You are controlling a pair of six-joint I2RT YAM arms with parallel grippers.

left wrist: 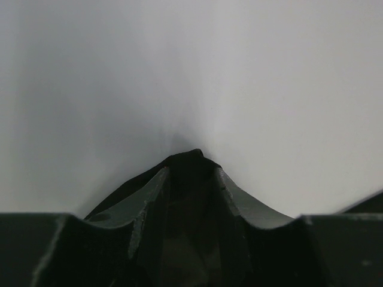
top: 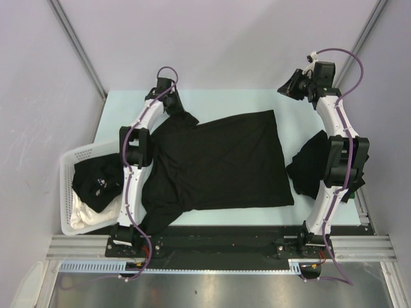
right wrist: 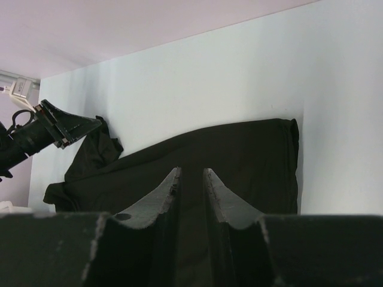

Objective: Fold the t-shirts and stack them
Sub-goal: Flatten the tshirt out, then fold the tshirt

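The first shirt (top: pixel 225 160), a black one, is laid out flat in the middle of the table (top: pixel 257 102) with its sleeves out. It is not folded yet. A bit of its cloth at the far left corner is about to be pinched by the left pincer (left wrist: pixel 191 171), which is still closing, and black cloth is seen between the two fingers. The right pincer (right wrist: pixel 190 174) is held up over the far right side of the table, well apart from the first shirt. Its fingers are set close together with only a thin gap, and nothing is seen held in it.

A second shirt (top: pixel 309 168) is seen as a small dark pile on the right side of the table, just beside the right arm. It may be a folded one and the start of the stack, but that cannot be told for sure. A third shirt (top: pixel 96 181), with white print on it, is bunched up in the white basket (top: pixel 66 186) on the left, next to a white cloth (top: pixel 82 217).

So the job is judged to be near its start. At most one shirt is done. The first shirt has to be folded and put on the pile. The third shirt has to be taken out, spread, folded and stacked too.
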